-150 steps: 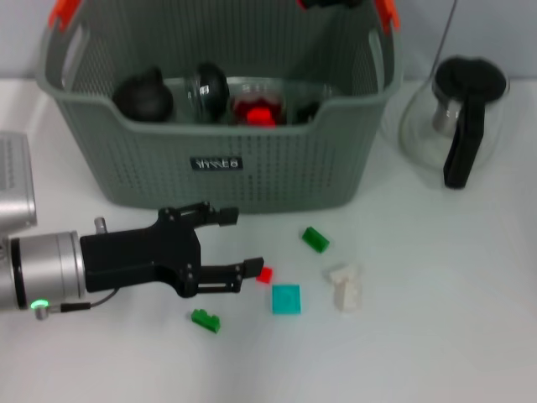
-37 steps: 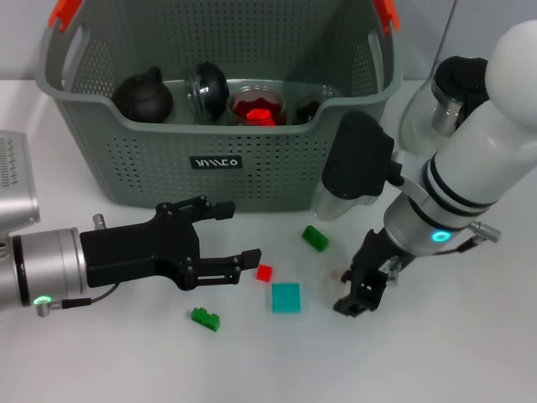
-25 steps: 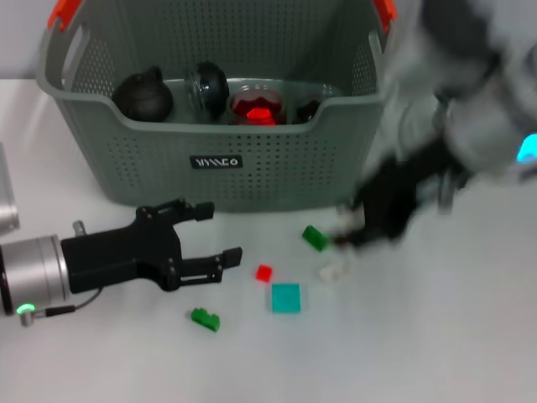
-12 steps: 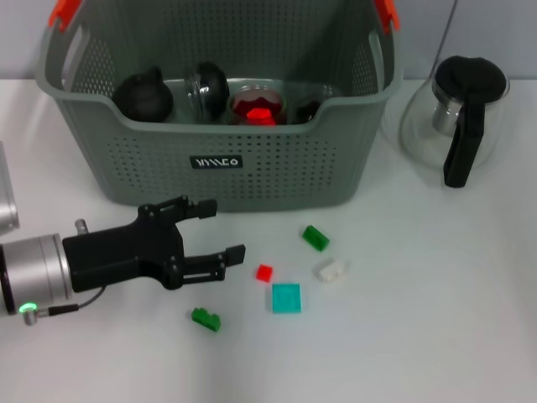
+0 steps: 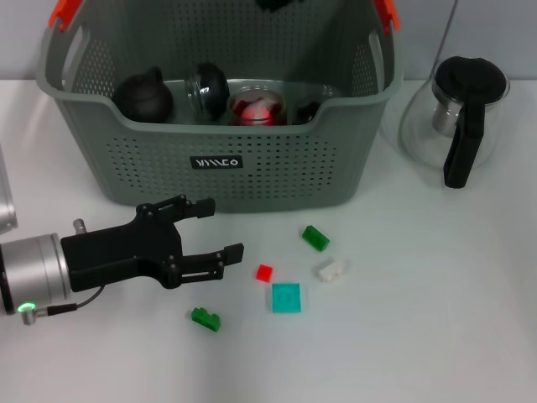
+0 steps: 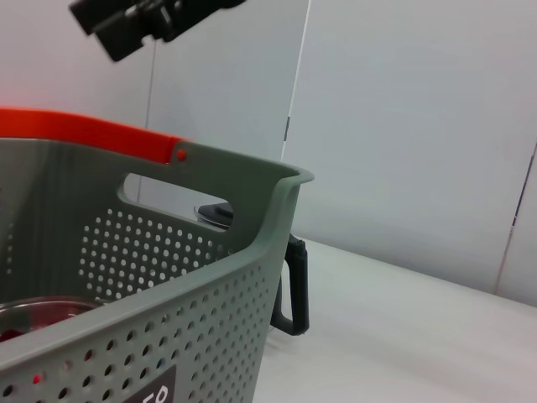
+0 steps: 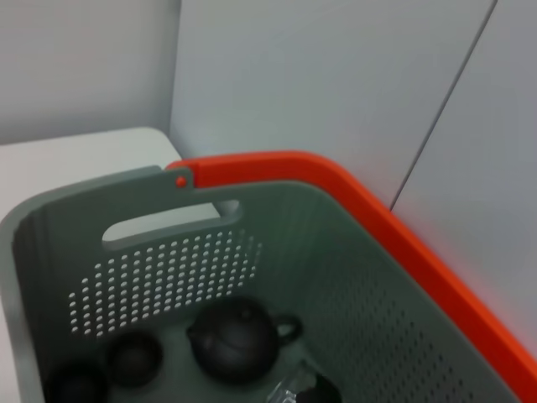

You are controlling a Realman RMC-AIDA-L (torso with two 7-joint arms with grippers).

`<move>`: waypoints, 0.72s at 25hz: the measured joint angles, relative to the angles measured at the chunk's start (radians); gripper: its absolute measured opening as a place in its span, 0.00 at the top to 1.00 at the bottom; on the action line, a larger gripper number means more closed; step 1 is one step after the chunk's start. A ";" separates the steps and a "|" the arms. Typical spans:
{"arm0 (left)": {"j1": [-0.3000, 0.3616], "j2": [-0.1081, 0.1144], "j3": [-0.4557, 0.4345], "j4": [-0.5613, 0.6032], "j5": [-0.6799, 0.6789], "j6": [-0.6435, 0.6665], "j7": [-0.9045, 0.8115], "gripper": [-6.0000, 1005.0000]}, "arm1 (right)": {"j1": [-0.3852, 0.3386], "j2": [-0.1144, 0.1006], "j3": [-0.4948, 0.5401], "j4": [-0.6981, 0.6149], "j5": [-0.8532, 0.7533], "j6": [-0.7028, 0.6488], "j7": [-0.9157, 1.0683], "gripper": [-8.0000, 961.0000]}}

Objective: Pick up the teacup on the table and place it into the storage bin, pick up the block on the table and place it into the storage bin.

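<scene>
Eyeing the little white block (image 5: pixel 332 269) next, just in front of the storage bin (image 5: pixel 252 164). Looks light, hard and slick, so I'd pinch its flat sides. My left gripper (image 5: pixel 208 228) hovers empty in front of the bin, fingers spread. Can't tell on my right gripper (image 5: pixel 278 4) above the bin.

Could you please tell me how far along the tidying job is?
A teapot and glassware sit in the bin. Nothing is held: the left gripper hovers open near the red block; the right gripper is above the bin. Left: five small blocks on the table.
</scene>
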 joint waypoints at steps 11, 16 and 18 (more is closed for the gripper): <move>-0.001 0.000 0.000 0.004 0.001 0.002 0.001 0.16 | -0.346 0.025 0.008 -0.570 0.312 -0.476 0.007 0.02; -0.005 0.001 0.000 0.008 0.003 -0.003 0.002 0.16 | -0.441 0.029 -0.012 -0.727 0.269 -0.730 0.198 0.02; -0.007 0.003 0.000 0.008 0.004 -0.007 0.005 0.16 | -0.455 0.039 -0.033 -0.735 0.204 -0.786 0.266 0.03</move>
